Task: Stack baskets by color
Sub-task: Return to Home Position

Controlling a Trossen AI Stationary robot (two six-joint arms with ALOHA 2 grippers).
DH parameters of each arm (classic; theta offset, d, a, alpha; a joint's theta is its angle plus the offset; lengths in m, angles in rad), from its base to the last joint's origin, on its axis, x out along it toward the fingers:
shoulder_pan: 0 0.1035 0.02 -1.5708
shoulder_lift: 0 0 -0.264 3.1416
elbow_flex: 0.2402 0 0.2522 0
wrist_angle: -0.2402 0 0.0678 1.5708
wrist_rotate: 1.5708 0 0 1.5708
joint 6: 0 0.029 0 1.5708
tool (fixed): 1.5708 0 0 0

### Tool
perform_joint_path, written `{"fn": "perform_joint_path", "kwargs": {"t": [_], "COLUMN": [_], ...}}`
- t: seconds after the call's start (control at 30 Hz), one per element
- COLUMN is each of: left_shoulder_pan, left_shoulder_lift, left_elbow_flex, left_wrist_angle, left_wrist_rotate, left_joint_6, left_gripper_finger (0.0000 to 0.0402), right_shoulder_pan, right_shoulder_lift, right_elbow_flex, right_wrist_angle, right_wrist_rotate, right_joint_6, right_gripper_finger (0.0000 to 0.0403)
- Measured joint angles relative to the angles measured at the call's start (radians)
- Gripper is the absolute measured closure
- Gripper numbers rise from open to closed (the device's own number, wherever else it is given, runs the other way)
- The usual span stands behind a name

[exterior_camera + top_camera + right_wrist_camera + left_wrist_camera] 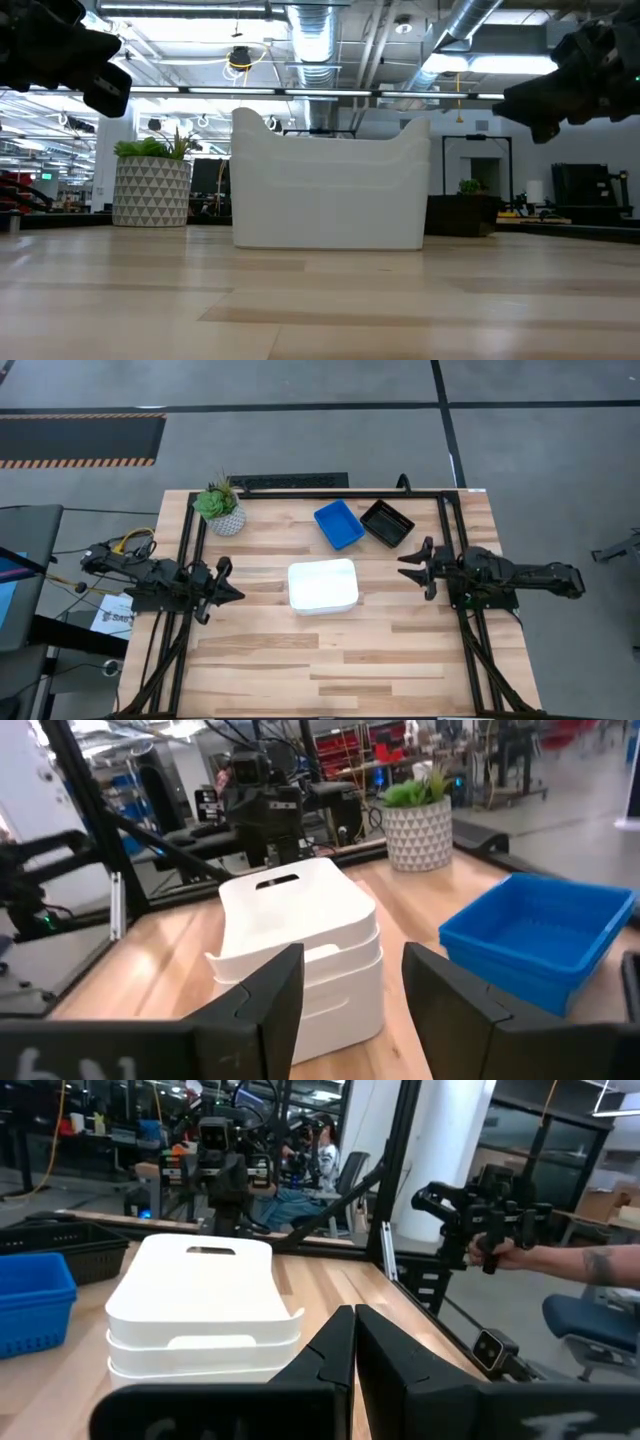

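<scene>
One pale wooden bench [300,650] is seen carrying everything, with a dark arm held above each of its side edges. The left gripper [354,1318] is held over the bench's left side, pointed toward the middle, and its fingers are pressed together with nothing between them. The right gripper [352,960] is held over the right side, facing the left one, and its fingers are spread apart and empty. Between the two, at the bench's middle and apart from both, three white baskets [323,585] are nested into one stack. Toward the back edge a blue basket [339,524] is set at a slant; whether others are nested in it cannot be told. Just beside it, on its right, a black slatted basket [387,522] is placed. A potted plant [221,508] is stood near the back left corner.
</scene>
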Motion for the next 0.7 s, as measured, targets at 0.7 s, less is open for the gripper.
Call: {"fn": "perform_joint_path", "kwargs": {"t": [0.7], "left_shoulder_pan": [0.000], "left_shoulder_lift": [0.000], "left_elbow_flex": [-0.001], "left_wrist_angle": [-0.001], "left_wrist_rotate": [0.001], "left_joint_6": [-0.026], "left_gripper_finger": [0.0401], "right_shoulder_pan": [-0.001], "right_shoulder_lift": [0.007], "right_elbow_flex": [0.001], "right_wrist_angle": [-0.017], "right_wrist_rotate": [-0.001], "right_joint_6": [0.073], "right_gripper_finger": [0.0207]}}
